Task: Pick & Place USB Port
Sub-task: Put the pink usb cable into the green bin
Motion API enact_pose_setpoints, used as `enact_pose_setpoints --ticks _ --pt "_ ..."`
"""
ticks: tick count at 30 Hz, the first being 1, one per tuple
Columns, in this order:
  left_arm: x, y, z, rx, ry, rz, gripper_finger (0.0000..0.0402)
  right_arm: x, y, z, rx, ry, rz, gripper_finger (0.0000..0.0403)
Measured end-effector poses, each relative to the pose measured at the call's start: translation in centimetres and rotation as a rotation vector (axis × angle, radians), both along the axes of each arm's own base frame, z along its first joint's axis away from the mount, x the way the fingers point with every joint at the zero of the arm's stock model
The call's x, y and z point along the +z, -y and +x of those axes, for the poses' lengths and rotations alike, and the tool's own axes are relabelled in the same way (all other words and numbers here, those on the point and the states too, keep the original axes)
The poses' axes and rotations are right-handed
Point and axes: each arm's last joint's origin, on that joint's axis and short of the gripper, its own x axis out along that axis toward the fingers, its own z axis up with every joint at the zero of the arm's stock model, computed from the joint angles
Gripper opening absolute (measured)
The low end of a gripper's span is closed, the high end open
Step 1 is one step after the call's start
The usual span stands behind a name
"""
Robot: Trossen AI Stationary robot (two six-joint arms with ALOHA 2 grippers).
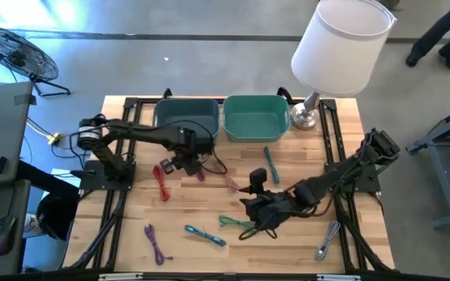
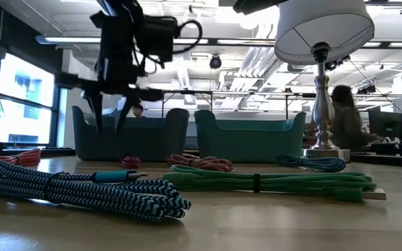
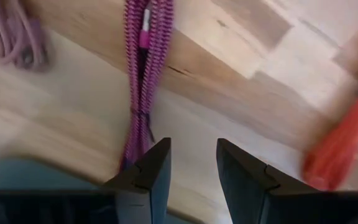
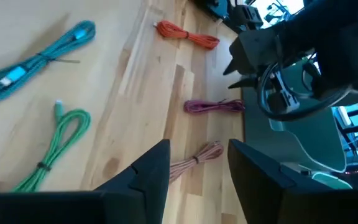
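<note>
Several bundled USB cables lie flat on the wooden table. The magenta cable point(image 1: 200, 173) point(image 3: 143, 74) is just beside my left gripper point(image 1: 184, 164) point(image 3: 192, 171), which hovers open above the table point(image 2: 109, 111) in front of the left bin. The red cable point(image 1: 162, 183) point(image 3: 344, 143) and the pink cable point(image 1: 231, 183) point(image 4: 194, 158) lie close by. My right gripper point(image 1: 246, 206) point(image 4: 197, 168) is open and high over the table's middle. It points toward the pink cable, with the green cable point(image 1: 237, 225) point(image 4: 61, 143) next to it.
Two teal bins point(image 1: 186, 117) point(image 1: 256, 117) stand at the far edge, and a lamp point(image 1: 338, 47) is at the far right. The teal cable point(image 1: 270, 164), blue cable point(image 1: 205, 234), purple cable point(image 1: 156, 243) and grey cable point(image 1: 328, 240) also lie on the table. People are in the room behind.
</note>
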Motion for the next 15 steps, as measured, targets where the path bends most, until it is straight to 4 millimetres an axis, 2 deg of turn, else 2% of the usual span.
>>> enact_pose_setpoints --ticks 8,15 --pt "-0.4 -0.5 1.5 -0.061 0.105 0.091 0.0124 -0.2 -0.7 -0.6 -0.011 -0.005 0.025 0.0154" --pt "-0.4 -0.4 1.5 -0.078 0.104 0.082 0.0124 -0.2 -0.6 -0.6 -0.025 -0.005 0.042 0.0154"
